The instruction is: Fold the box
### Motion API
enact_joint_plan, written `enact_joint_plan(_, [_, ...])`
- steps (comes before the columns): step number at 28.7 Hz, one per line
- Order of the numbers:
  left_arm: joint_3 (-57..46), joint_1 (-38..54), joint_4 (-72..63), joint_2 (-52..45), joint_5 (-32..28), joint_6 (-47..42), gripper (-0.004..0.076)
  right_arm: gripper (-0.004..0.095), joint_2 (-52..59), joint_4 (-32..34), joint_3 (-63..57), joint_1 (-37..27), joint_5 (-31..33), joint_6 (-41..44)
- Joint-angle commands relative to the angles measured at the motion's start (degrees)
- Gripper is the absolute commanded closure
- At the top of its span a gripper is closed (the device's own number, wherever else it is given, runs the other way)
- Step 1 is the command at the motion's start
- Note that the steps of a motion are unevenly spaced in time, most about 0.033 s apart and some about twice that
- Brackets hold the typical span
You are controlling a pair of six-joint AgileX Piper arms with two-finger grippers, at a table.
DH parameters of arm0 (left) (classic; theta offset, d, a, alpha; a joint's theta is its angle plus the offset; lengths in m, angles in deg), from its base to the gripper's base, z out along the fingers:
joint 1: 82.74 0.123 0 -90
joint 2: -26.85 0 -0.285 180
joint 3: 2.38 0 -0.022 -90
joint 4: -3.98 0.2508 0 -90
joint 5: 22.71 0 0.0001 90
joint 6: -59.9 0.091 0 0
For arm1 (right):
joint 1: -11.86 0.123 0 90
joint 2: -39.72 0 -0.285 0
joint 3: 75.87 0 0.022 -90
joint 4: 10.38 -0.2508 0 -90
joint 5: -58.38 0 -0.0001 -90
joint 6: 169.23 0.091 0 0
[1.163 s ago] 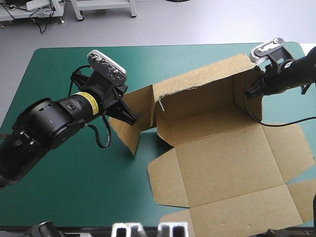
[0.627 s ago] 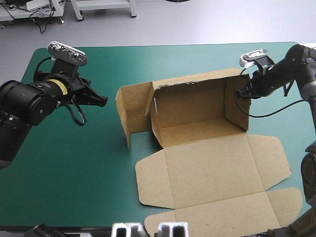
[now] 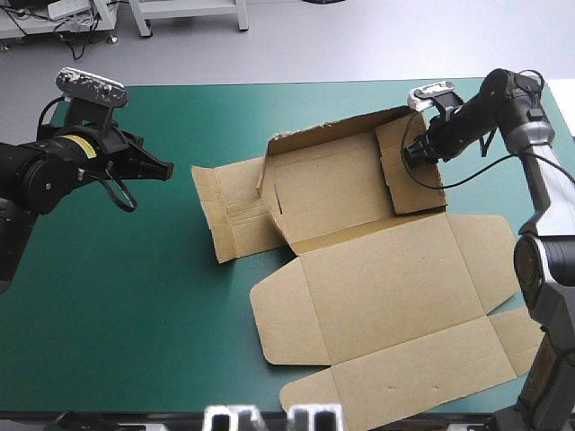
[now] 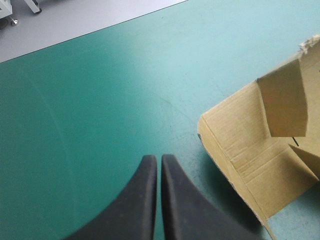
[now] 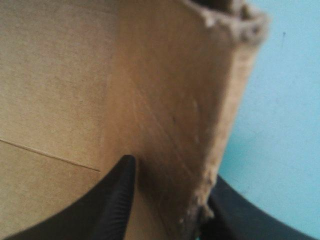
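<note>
- Brown board, matte and faintly ribbed: the box point(image 3: 377, 296) lies mid-table on the teal-green cover point(image 3: 135, 296), mostly a flat cut sheet with rounded tabs and sharp creases.
- Just before, the left-end flap point(image 3: 229, 211) stood upright. Now it has dropped flat onto the cover, hinged out from the box's left end.
- The back wall point(image 3: 328, 180) has sagged too. It leans away towards the table's far edge, and its top rim is torn and fuzzy.
- The left gripper point(image 3: 164, 169) has drawn back and is now well apart from the box's left end. Its black fingers are clenched together with nothing in them, as its own wrist view point(image 4: 159, 165) shows plainly.
- The right gripper point(image 3: 409, 153) has opened around the right-end wall point(image 3: 415, 180). In its wrist view one finger sits inside that wall and one outside point(image 5: 172, 200), with the frayed board edge between them.
- To my eye that costs ground: neither end is firmly held, and the left flap and back wall need raising again before anything can be tucked.
</note>
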Motion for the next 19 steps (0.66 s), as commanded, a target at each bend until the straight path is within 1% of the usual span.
enact_joint_plan(1, [1.7,0.1,0.1,-1.2,-3.9,0.0,0.0708,0.0236,4.0,-1.4,5.0,0.1,2.2,3.8])
enact_joint_plan(2, [1.7,0.1,0.1,-1.2,-4.0,0.0,0.0708,0.0172,4.6,-1.1,6.2,0.1,2.2,4.8])
enact_joint_plan(3, [1.7,0.1,0.5,-1.2,-4.2,0.0,0.0709,0.0150,5.4,-0.5,7.4,0.1,2.2,4.8])
enact_joint_plan(11, [1.7,0.1,1.6,-1.2,-5.4,0.2,0.0709,0.0156,10.3,3.2,8.6,0.1,2.2,5.5])
enact_joint_plan(15, [1.7,0.1,1.6,-1.2,-6.9,0.0,0.0709,0.0156,9.8,3.1,8.4,0.1,2.2,5.6])
enact_joint_plan(19, [1.7,0.1,1.4,-1.2,-6.8,0.0,0.0709,0.0156,6.9,3.6,8.3,0.1,2.2,7.5])
